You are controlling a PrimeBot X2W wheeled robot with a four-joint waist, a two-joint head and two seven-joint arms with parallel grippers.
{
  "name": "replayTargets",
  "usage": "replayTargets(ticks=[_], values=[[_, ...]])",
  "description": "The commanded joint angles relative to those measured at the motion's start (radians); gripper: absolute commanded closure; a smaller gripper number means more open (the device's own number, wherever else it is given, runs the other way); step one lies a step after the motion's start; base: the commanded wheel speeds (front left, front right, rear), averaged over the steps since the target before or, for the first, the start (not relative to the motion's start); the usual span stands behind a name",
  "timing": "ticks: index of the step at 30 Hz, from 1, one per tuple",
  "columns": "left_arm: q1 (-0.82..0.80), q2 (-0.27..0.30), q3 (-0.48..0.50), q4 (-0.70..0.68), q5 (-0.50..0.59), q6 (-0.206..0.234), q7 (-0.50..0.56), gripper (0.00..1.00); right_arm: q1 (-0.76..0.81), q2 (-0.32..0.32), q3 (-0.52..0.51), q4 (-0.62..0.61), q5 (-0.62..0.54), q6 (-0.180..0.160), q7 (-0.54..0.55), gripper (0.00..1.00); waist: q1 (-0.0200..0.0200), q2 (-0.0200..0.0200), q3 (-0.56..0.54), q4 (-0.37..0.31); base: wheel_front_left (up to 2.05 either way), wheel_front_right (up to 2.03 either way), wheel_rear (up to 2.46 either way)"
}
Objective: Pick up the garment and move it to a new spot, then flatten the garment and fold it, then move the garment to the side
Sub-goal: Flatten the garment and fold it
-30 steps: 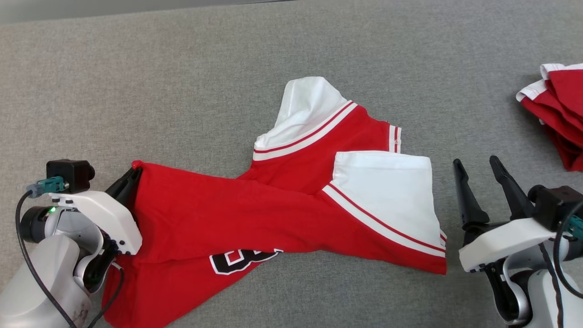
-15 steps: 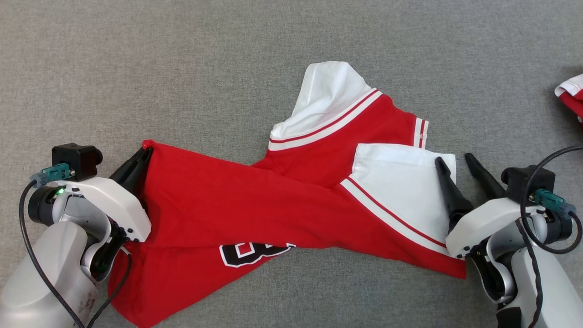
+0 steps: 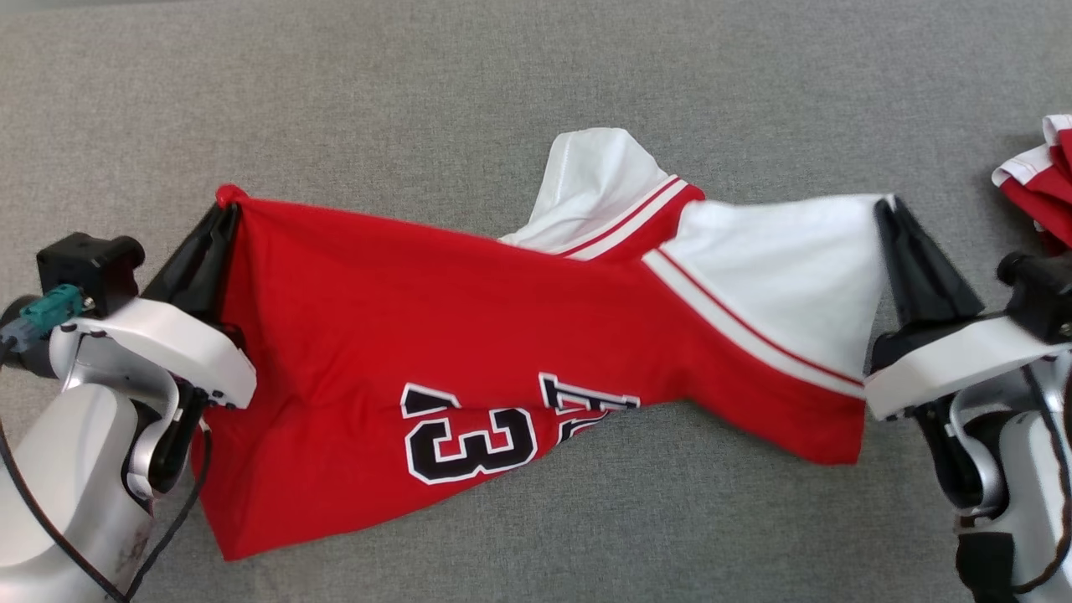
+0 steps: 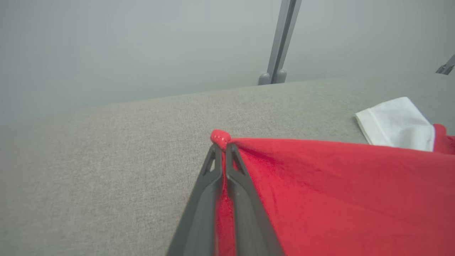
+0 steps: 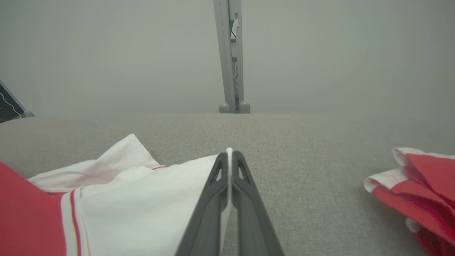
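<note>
Now the right end effector [image 3: 884,209], spread a second ago, pinches the white sleeve of the garment [image 3: 469,335]; the left end effector [image 3: 224,211] pinches its red corner, stretching it over the desk [image 3: 419,100].

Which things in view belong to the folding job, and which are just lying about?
In the job:
- red and white jersey
- left gripper, jaws shut on its red corner
- right gripper, jaws shut on its white edge

Lying about:
- pile of red and white clothes at the right
- grey post at the back
</note>
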Motion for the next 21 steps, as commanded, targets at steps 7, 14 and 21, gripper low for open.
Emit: replayTargets(ticks=[7,14,21], values=[[-0.044,0.045,0.051,-0.189,0.035,0.078,-0.035,1.0,-0.071,-0.037,-0.061,-0.175,-0.028,0.0,0.004,1.0,0.0,0.0,-0.047,-0.001,0.0,0.0,0.0],[-0.109,0.07,0.089,-0.356,0.072,0.14,-0.03,1.0,-0.205,-0.07,-0.103,-0.314,-0.027,0.0,0.037,1.0,0.0,0.0,-0.099,0.003,0.0,0.0,0.0],[-0.253,0.093,0.105,-0.453,0.093,0.146,0.022,1.0,-0.433,-0.144,-0.119,-0.405,-0.01,0.0,0.101,1.0,0.0,0.0,-0.126,0.009,0.0,0.0,0.0]])
